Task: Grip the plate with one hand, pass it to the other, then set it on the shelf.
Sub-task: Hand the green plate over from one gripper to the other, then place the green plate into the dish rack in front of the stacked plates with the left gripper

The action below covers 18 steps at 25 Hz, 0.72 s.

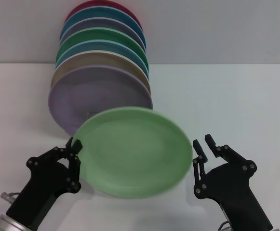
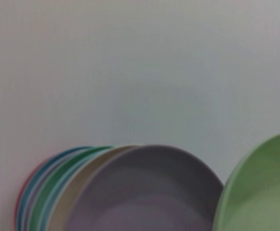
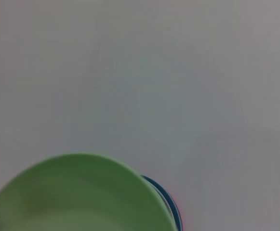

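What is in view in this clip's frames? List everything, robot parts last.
plate: one, light mint green, held up in front of the row, its edge gripped on the robot's left side.
row of plates: seven, on edge against the back wall; front to back lavender, tan, blue, emerald green, grey-purple, teal, red.
table: one, white, under everything.
wall: pale grey, behind the row.
shelf: not made out in any view.
left gripper: one, black, jaws shut on the plate's edge.
right gripper: one, black, jaws just starting to open, just beside the plate's opposite edge, not touching.
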Each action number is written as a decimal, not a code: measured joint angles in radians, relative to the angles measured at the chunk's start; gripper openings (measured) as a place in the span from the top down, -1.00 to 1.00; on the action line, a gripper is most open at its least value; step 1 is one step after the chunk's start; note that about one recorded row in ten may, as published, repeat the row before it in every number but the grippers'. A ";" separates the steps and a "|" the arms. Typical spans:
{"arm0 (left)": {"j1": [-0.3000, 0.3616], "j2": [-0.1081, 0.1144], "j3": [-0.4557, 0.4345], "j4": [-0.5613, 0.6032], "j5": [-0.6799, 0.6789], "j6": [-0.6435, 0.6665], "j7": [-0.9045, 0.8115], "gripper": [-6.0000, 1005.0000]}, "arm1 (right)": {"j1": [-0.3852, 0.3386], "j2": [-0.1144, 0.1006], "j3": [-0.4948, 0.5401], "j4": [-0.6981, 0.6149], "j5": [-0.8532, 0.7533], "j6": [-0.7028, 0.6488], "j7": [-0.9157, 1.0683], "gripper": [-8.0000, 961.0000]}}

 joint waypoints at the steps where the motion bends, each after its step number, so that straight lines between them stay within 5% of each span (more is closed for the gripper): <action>1: 0.003 0.001 -0.003 0.001 0.000 0.009 0.000 0.89 | 0.002 -0.001 -0.002 -0.001 0.000 0.000 0.003 0.88; 10: 0.028 0.004 -0.019 0.015 0.000 0.106 -0.001 0.91 | 0.019 -0.006 -0.054 -0.049 -0.035 -0.110 0.156 0.48; 18: 0.014 0.008 -0.156 0.055 0.004 0.254 -0.004 0.91 | 0.031 -0.002 -0.102 -0.172 -0.067 -0.140 0.257 0.34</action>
